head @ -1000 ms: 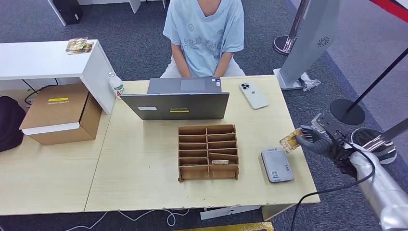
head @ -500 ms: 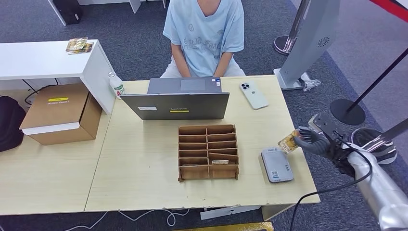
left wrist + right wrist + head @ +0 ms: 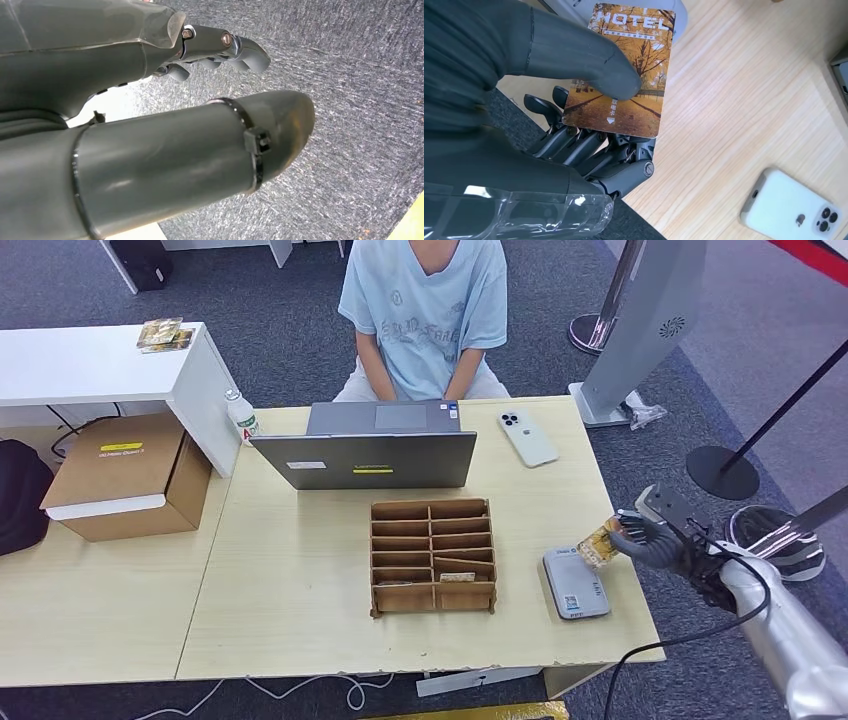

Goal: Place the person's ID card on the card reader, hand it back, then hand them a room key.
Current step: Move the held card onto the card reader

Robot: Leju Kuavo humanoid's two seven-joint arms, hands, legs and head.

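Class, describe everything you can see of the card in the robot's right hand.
The card is a thin glossy rectangle with rounded corners, printed with an autumn avenue of orange trees, "HOTEL" in white across one end and small print lower down. The right hand pinches it, thumb on the printed face, fingers behind. It is held tilted over the table's right edge, at the grey reader's far corner.
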